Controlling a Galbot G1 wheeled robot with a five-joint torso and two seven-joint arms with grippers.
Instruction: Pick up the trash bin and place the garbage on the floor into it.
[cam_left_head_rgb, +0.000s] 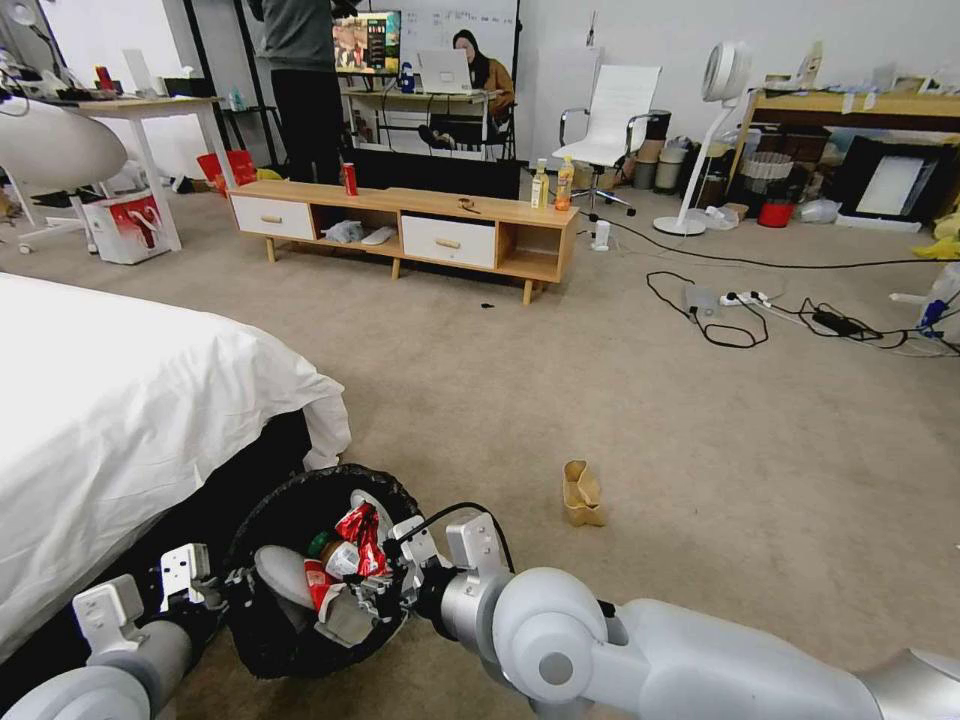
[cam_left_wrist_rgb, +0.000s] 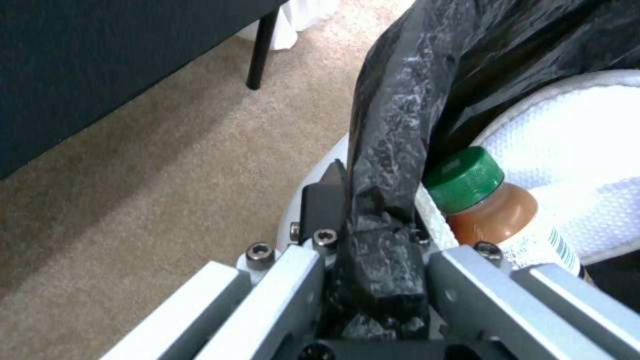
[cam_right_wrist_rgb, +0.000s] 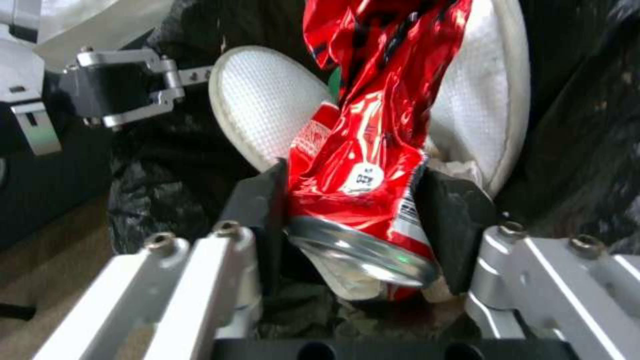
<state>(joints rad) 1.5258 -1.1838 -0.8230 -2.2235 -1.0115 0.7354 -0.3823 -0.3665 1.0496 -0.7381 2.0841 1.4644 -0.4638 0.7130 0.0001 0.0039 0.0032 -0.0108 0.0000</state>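
One crushed red can (cam_right_wrist_rgb: 360, 220), pinched by right end effector (cam_right_wrist_rgb: 353, 215), sits inside trash bin (cam_left_head_rgb: 262, 520).

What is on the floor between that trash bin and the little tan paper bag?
Nothing: the head view shows bare carpet between the trash bin and the paper bag.

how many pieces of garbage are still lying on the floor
1: a tan paper bag lies on the carpet ahead, right of the trash bin. More could be hidden behind the bed.
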